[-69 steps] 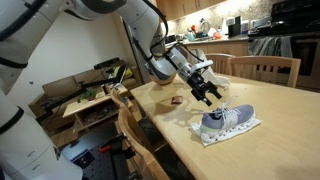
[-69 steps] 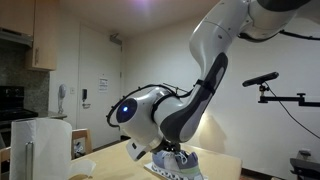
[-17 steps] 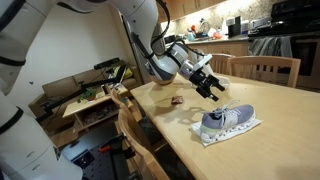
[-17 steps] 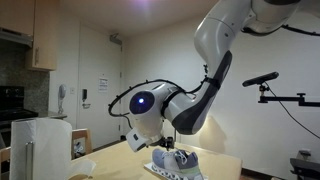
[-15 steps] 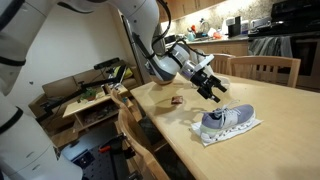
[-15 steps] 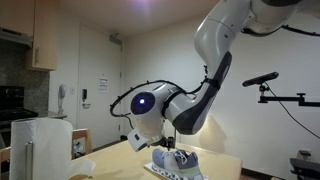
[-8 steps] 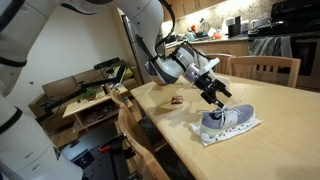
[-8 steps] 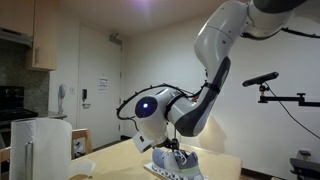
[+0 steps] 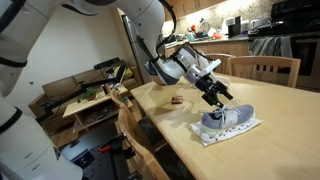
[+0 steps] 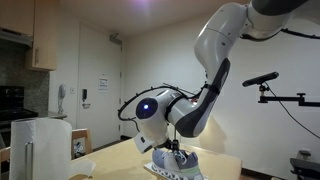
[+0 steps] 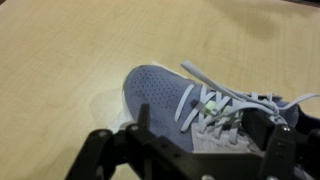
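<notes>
A grey-blue running shoe (image 9: 230, 120) with white laces lies on a white sheet (image 9: 205, 138) on the wooden table (image 9: 260, 150). My gripper (image 9: 221, 99) has come down onto its laced upper part. In the wrist view the shoe (image 11: 165, 90) fills the middle, toe to the upper left. The gripper (image 11: 212, 132) stands open, one dark finger on each side of the laces and tongue. I see no grip on the shoe. In the low exterior view the gripper (image 10: 172, 150) sits just above the shoe (image 10: 180, 166), partly hidden by the arm.
A small brown object (image 9: 176, 100) lies on the table to the left of the shoe. Wooden chairs stand at the table's far side (image 9: 262, 68) and its near left edge (image 9: 128, 125). A cluttered shelf (image 9: 95, 95) is beyond. A paper towel roll (image 10: 42, 148) stands at the left.
The gripper has moved down and to the right, from close by onto the shoe's laced top. The shoe has not moved.
</notes>
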### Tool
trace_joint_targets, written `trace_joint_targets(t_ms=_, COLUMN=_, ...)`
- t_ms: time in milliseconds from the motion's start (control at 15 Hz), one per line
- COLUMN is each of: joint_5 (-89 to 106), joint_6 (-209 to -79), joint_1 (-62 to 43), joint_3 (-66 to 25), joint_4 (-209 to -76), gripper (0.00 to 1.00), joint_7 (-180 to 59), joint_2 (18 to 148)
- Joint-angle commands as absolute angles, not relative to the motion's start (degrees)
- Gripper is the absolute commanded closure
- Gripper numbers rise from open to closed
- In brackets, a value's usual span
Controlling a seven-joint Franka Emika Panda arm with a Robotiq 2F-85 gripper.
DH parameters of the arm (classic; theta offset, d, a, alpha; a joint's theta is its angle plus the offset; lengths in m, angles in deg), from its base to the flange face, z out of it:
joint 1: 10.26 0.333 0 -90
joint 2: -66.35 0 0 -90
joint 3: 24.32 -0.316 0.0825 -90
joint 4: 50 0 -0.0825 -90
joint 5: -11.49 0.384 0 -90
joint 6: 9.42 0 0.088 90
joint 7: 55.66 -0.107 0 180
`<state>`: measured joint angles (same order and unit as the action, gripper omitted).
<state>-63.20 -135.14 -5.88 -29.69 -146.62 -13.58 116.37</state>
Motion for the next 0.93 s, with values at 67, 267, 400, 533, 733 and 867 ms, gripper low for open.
trace_joint_targets(t_ms=67, joint_5=-62.08, joint_6=-135.80, joint_1=-6.21, joint_3=-29.65, joint_4=-145.94, gripper=0.01, joint_7=-13.11, joint_2=116.57)
trace_joint_targets(t_ms=267, joint_5=-61.19, joint_6=-136.09, joint_1=-6.63, joint_3=-29.89, joint_4=-146.03, gripper=0.00, joint_7=-12.41, joint_2=116.60)
trace_joint_targets(t_ms=400, joint_5=-60.09, joint_6=-136.29, joint_1=-6.96, joint_3=-30.03, joint_4=-146.03, gripper=0.00, joint_7=-11.70, joint_2=116.68)
trace_joint_targets(t_ms=533, joint_5=-59.40, joint_6=-136.42, joint_1=-7.05, joint_3=-29.96, joint_4=-146.01, gripper=0.26, joint_7=-11.63, joint_2=116.68)
trace_joint_targets(t_ms=733, joint_5=-58.93, joint_6=-136.28, joint_1=-7.15, joint_3=-29.84, joint_4=-145.98, gripper=0.49, joint_7=-11.68, joint_2=116.70)
trace_joint_targets(t_ms=867, joint_5=-58.49, joint_6=-136.08, joint_1=-7.09, joint_3=-29.80, joint_4=-145.94, gripper=0.65, joint_7=-11.76, joint_2=116.75)
